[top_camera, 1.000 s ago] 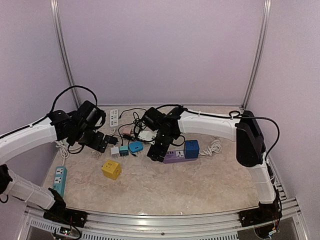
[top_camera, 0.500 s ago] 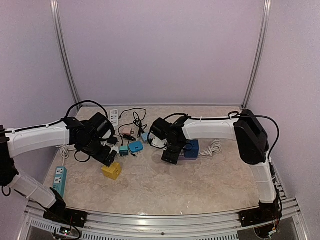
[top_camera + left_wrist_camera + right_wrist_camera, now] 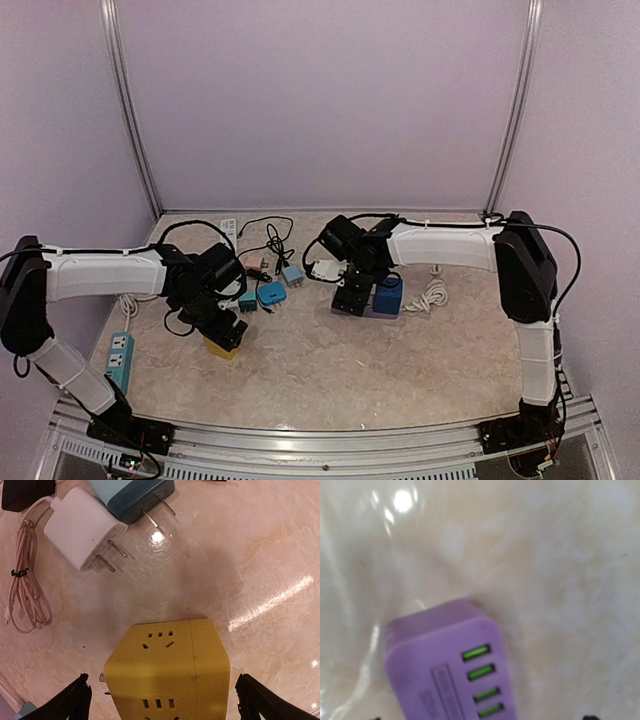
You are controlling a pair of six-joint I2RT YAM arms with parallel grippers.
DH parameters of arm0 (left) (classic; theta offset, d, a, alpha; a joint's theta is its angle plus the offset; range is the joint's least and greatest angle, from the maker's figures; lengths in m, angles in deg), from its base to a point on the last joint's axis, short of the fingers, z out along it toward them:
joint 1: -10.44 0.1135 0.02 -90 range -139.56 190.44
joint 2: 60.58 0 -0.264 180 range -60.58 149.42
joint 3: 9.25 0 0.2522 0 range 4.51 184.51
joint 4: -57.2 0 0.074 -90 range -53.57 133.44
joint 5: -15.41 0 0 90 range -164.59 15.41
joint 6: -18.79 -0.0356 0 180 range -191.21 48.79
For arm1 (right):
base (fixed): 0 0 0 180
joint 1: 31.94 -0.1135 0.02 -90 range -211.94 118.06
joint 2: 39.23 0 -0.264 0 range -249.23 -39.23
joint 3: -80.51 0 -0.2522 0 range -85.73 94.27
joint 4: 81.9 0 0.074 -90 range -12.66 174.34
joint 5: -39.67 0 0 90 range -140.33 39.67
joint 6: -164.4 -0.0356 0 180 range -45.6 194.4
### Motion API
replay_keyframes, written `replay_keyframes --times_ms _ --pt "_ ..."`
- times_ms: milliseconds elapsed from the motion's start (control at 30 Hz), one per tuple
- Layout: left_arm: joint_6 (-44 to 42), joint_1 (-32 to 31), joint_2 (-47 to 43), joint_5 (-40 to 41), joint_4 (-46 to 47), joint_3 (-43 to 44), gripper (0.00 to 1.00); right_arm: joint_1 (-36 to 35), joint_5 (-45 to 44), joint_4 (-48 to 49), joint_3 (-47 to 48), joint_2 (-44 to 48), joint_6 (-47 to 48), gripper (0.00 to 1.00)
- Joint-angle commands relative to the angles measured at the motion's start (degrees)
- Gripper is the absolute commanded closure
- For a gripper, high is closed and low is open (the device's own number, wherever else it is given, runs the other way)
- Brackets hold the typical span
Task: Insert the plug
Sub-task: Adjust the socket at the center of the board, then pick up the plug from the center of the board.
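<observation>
The left gripper (image 3: 167, 702) hangs directly over the yellow cube socket (image 3: 167, 672). Its jaws are spread fully wide, with one fingertip (image 3: 80, 700) on each side of the cube and just clear of it, and it holds nothing. The cube shows slotted outlets on its faces. Just beyond the cube on the marble tabletop (image 3: 260, 555) lies the white plug (image 3: 82, 527), a rounded block on its side with two flat metal prongs bare. A thin pale cable (image 3: 25, 590) lies coiled to its left. A teal plug (image 3: 132, 497), also two-pronged, lies just past the white one. Well to the right of the cube, the right gripper (image 3: 350, 297) stands over a purple power strip (image 3: 445, 670) with four green ports. Its jaws are wide apart and grip nothing.
</observation>
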Motion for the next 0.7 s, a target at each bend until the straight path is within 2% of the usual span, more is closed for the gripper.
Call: replay_keyframes --times_ms 0,167,333,467,567,667 --pt "0.9 -0.6 -0.1 -0.5 1.3 0.7 0.02 -0.4 4.2 2.3 -0.8 4.7 -0.9 0.14" --pt "0.5 0.3 -1.6 4.9 3.1 4.1 0.02 -0.4 7.1 2.3 0.7 5.6 -4.5 0.14" --pt "4.9 9.9 -2.9 -0.7 10.8 5.8 0.05 -0.4 6.1 3.8 0.6 7.4 -7.3 0.14" --pt "7.4 15.4 0.2 -0.8 11.6 9.7 0.16 -0.4 5.1 4.1 -1.2 7.9 -8.3 0.14" --pt "5.1 14.5 5.9 -1.4 9.3 15.0 0.28 -0.3 4.4 4.2 -1.8 7.3 -8.8 0.14" --pt "3.9 14.1 11.8 -2.7 6.6 18.3 0.32 -0.4 3.5 3.2 -1.6 6.8 -9.6 0.14"
